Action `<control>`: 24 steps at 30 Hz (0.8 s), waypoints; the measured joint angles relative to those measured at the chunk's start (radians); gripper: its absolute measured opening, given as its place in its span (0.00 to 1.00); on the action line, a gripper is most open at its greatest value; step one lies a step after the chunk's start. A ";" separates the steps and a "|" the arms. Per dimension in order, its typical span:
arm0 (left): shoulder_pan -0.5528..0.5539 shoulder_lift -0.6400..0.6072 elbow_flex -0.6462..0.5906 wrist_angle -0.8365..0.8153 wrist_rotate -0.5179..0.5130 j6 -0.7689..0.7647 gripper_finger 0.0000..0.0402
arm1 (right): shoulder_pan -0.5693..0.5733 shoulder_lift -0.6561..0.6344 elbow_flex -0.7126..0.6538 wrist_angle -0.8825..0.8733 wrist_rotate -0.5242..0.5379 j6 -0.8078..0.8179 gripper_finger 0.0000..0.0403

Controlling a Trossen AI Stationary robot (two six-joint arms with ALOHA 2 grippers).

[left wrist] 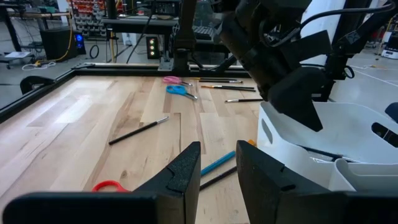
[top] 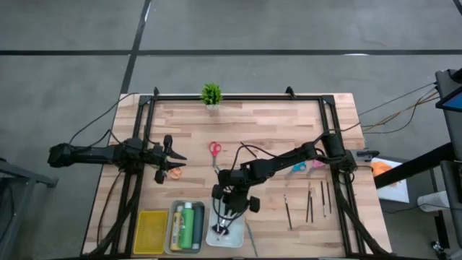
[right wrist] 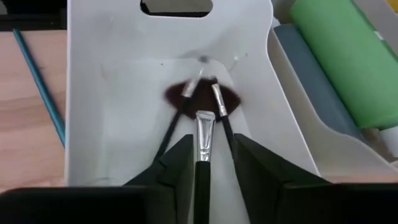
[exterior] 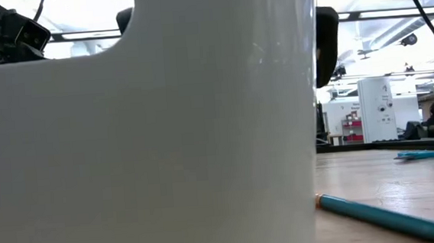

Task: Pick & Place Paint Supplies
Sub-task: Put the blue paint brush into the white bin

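Clearly, thin dark brush (right wrist: 204,134) has silver ferrule, black handle.

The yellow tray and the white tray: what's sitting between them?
In the high view, a grey tray holding a green bottle sits between the yellow tray and white tray.

pale striped wooden table (top: 253,123) | white plastic tray (right wrist: 118,93), dark brush bristles seen inside | thin black-handled brush with silver ferrule (right wrist: 203,140) | teal pencil (exterior: 392,218) | red-handled scissors (top: 214,149) | yellow tray (top: 151,231) | green bottle (right wrist: 348,59)
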 joint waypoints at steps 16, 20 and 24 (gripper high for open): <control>0.000 0.000 0.000 0.000 0.000 0.000 0.26 | -0.030 -0.087 0.116 0.000 0.000 0.344 0.31; 0.000 0.002 0.000 0.000 0.000 0.000 0.26 | -0.059 -0.131 0.163 -0.036 0.070 0.638 0.31; 0.000 0.006 0.000 -0.003 0.000 0.000 0.26 | -0.090 -0.167 0.187 -0.163 0.229 0.821 0.30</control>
